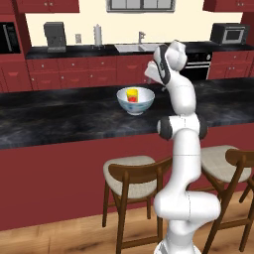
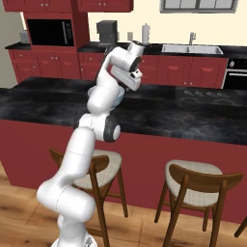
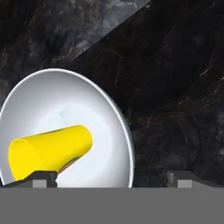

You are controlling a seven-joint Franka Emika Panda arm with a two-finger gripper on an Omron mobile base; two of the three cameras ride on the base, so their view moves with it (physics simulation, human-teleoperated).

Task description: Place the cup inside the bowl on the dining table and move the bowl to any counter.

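Note:
The white bowl [image 1: 135,101] stands on the black marbled dining table [image 1: 59,116]. Inside it rests the yellow cup [image 1: 131,95], its red mark showing. In the hand view the cup [image 3: 50,151] leans against the inner wall of the bowl [image 3: 65,109], mouth toward the lower left. My gripper [image 1: 150,76] hovers above the bowl's right rim. It is open [image 3: 113,178], with nothing between the fingertips [image 3: 41,177], and the cup lies just past the left one. In the right base view my arm hides most of the bowl [image 2: 118,100].
Behind the table runs the counter [image 1: 74,50] with a steel sink [image 1: 136,47], a coffee machine [image 1: 54,36] and a microwave [image 1: 229,33]. Two wooden stools [image 1: 134,173] [image 1: 223,158] stand at the table's front, beside my base.

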